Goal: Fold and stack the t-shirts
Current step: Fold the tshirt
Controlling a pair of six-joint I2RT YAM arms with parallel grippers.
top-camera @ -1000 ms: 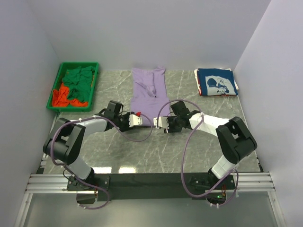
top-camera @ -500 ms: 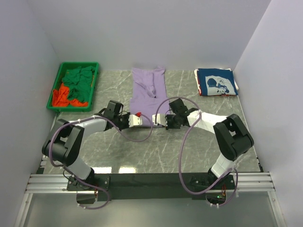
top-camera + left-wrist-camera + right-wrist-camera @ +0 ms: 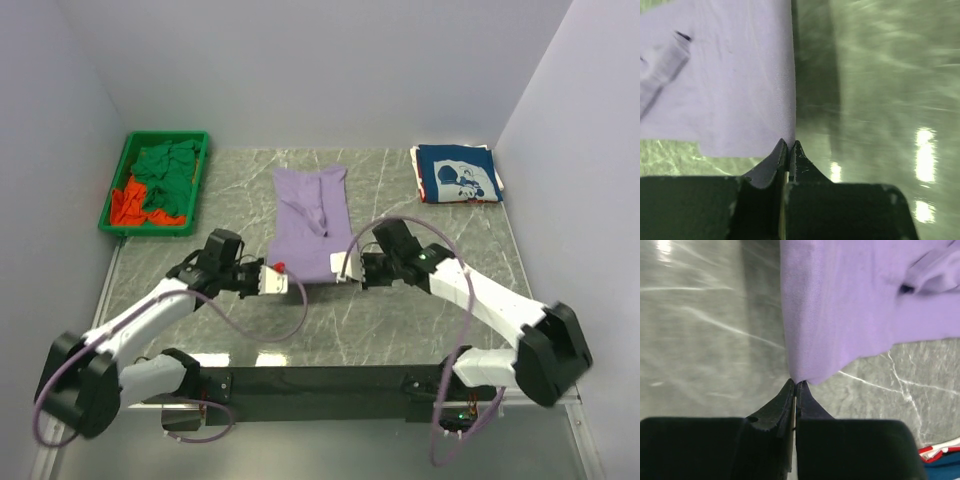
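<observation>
Top view: marble-patterned table [image 3: 400, 320] w/ two arms reaching in from the near edge. The lavender t-shirt [image 3: 308, 225] lies at mid-table as a long narrow panel, far end toward the back wall. A narrower band of its own cloth lies on the upper face.

Left claw [image 3: 284, 277]: clenched on the shirt's near-left corner. Right claw [image 3: 338, 268]: clenched on the near-right corner. Both meet the near hem from opposite sides, fingertips pointing inward.

Left wrist view: left claw [image 3: 789, 145] has its dark fingers pressed together, the edge of the lavender t-shirt [image 3: 730, 85] pinched between the tips. The cloth runs up and to the left, w/ a dark shadow on the table beside that edge.

Right wrist view: right claw [image 3: 796, 384] is likewise pinched tight on a corner of the lavender t-shirt [image 3: 855, 305], which spreads up and to the right.

Other items: navy t-shirt [image 3: 457, 173], folded, white print up, at the far-right corner. Green plastic bin [image 3: 112, 205] at far left holds crumpled green t-shirts [image 3: 165, 175] and an orange-red t-shirt [image 3: 127, 205].
</observation>
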